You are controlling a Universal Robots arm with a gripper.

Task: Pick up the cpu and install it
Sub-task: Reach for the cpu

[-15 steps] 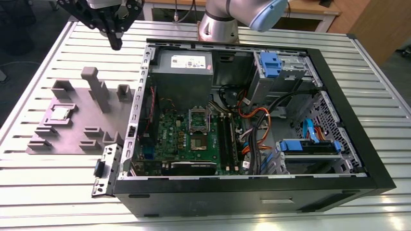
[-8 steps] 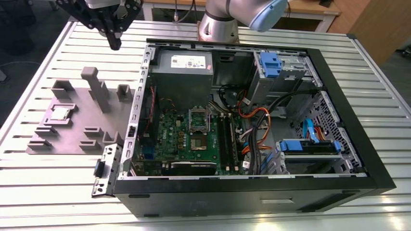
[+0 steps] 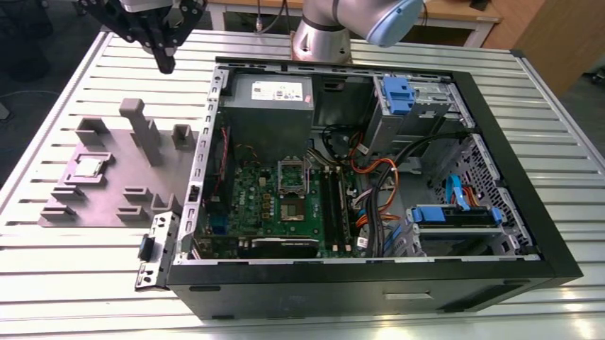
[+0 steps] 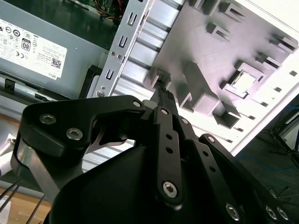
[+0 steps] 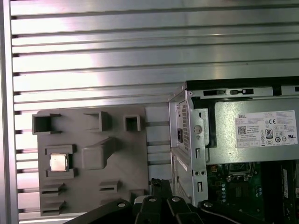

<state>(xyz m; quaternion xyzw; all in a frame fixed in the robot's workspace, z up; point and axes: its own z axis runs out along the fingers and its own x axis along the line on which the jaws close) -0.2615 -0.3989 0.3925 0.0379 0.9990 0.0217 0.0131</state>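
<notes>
The cpu [image 3: 88,166] is a small silver square lying flat in a recess of the grey-purple fixture plate [image 3: 113,191], at the exterior view's left. Both wrist views show the cpu [image 4: 244,81] [image 5: 59,162] on the plate [image 4: 196,42] [image 5: 126,158]. My gripper [image 3: 166,65] hangs high above the table beyond the plate's far edge, well apart from the chip, and it is shut with nothing in it. Its black fingers [image 4: 163,98] [image 5: 160,186] taper together to one tip. The motherboard socket [image 3: 291,185] lies open inside the computer case.
The open black computer case [image 3: 378,273] takes up the middle and right of the slatted aluminium table [image 3: 57,283]. It holds a grey power supply [image 3: 269,106], cables and blue drive brackets [image 3: 454,216]. Raised blocks [image 3: 142,131] stand on the plate. My arm's base [image 3: 321,42] rises behind the case.
</notes>
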